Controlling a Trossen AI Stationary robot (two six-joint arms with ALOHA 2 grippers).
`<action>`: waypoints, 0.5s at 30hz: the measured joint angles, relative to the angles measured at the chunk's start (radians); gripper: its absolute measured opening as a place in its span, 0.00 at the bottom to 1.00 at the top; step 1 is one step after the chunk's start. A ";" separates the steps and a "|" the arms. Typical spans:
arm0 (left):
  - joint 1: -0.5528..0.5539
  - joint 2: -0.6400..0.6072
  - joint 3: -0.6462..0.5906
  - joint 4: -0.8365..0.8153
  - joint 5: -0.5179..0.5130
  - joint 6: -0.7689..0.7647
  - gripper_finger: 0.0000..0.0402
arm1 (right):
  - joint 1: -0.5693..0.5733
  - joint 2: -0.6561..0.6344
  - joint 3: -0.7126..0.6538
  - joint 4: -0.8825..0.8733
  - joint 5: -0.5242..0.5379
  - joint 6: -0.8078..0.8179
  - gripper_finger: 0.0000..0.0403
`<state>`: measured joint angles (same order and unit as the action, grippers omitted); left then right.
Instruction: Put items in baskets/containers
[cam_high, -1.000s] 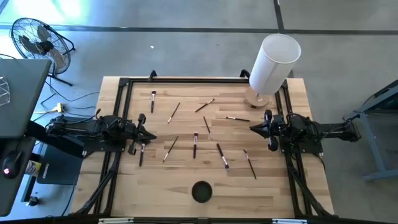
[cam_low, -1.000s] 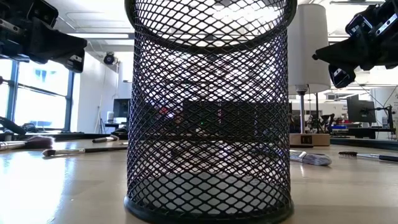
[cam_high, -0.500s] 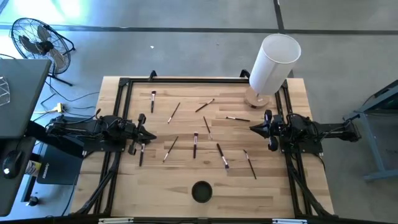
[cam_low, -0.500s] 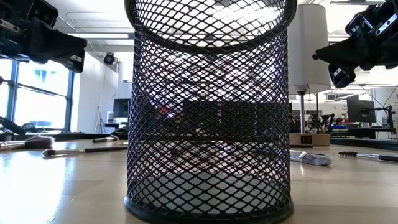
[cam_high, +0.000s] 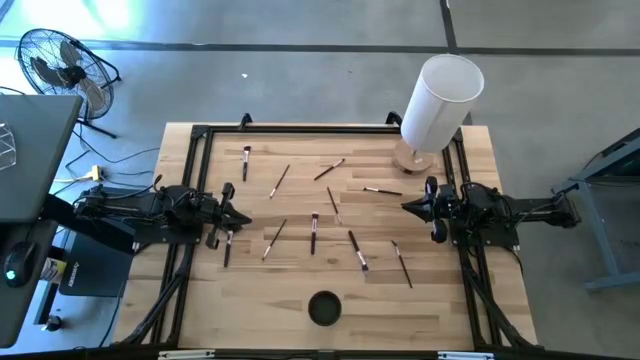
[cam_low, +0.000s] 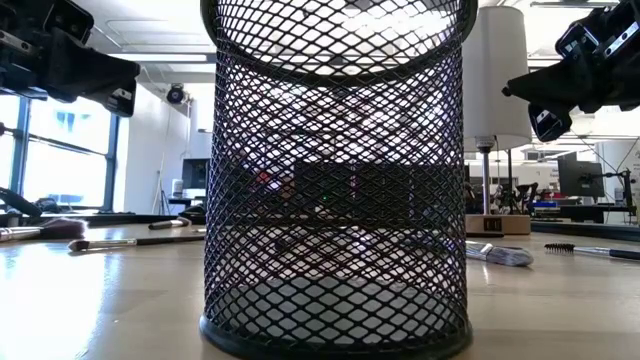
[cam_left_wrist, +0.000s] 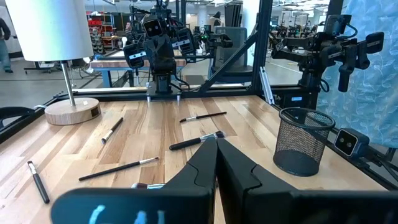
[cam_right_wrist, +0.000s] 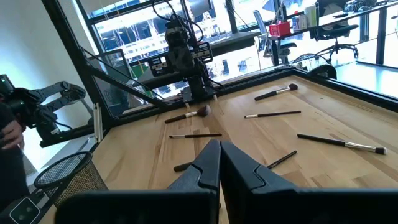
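Several thin makeup brushes (cam_high: 314, 232) lie flat and scattered over the middle of the wooden table, dark-handled, some with pale tips. The round black mesh cup (cam_high: 323, 307) stands near the table's near edge; it fills the low view (cam_low: 335, 170). My left gripper (cam_high: 245, 219) hovers shut at the table's left side, above a brush (cam_high: 228, 246). My right gripper (cam_high: 405, 206) hovers shut at the right side, near another brush (cam_high: 382, 190). In both wrist views the fingers meet, left (cam_left_wrist: 216, 148) and right (cam_right_wrist: 219, 150), with nothing between them.
A tall white lamp shade (cam_high: 441, 100) on a round wooden base (cam_high: 412, 157) stands at the far right corner. A black frame (cam_high: 300, 128) runs round the table's edges. A fan (cam_high: 60, 68) and a grey case stand off the table to the left.
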<state>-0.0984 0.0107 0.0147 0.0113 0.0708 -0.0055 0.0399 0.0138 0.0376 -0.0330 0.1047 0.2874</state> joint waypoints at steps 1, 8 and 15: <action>0.000 0.000 0.000 0.000 0.000 0.000 0.00 | 0.000 0.000 0.000 0.000 0.000 0.000 0.00; -0.004 0.005 0.013 0.011 0.034 0.004 0.00 | 0.000 0.000 0.000 0.000 0.000 0.000 0.00; -0.122 0.200 0.170 0.015 -0.133 0.101 0.00 | 0.000 0.000 0.000 0.000 0.000 0.000 0.00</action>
<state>-0.2206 0.2110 0.1847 0.0266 -0.0620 0.0957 0.0399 0.0137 0.0376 -0.0328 0.1047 0.2874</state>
